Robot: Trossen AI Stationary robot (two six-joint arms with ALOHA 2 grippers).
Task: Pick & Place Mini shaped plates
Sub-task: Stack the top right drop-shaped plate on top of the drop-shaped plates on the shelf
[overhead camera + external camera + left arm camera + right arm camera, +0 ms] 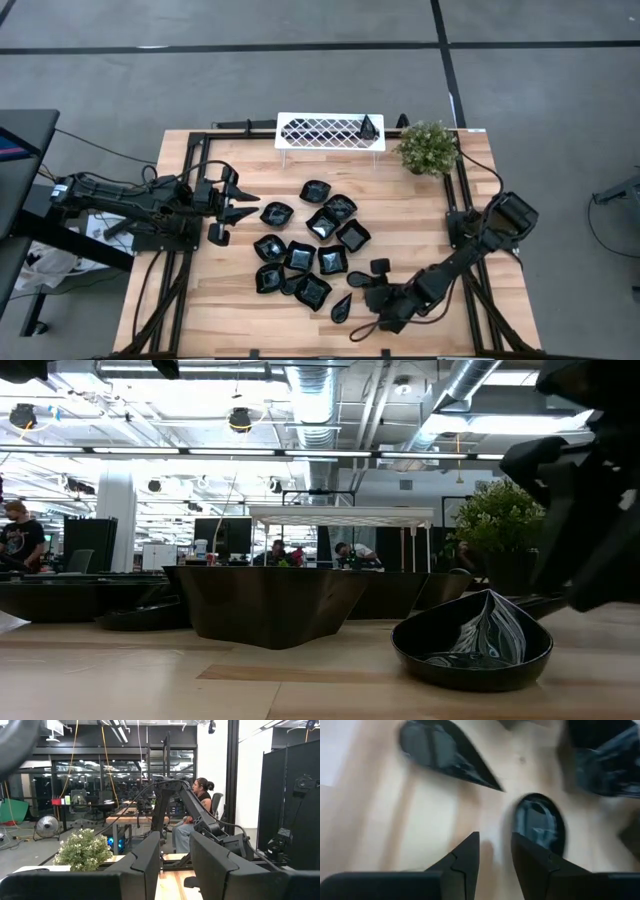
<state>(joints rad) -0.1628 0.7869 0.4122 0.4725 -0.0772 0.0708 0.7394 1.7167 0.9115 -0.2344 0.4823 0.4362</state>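
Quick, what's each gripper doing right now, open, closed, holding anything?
Left gripper: open, empty, hovering at the table's left side.
Right gripper: open, empty, low over the wood beside a teardrop plate.

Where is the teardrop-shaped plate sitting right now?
In the high view the teardrop plate lies at the near edge of the plate cluster, right of centre, just left of the right claw; nothing holds it.

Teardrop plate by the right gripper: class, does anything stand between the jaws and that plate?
Nothing visible does. In the right wrist view the right gripper hovers just above bare wood, jaws open and empty, with a small oval plate right ahead and the teardrop plate ahead to the left. Other plates lie farther off.
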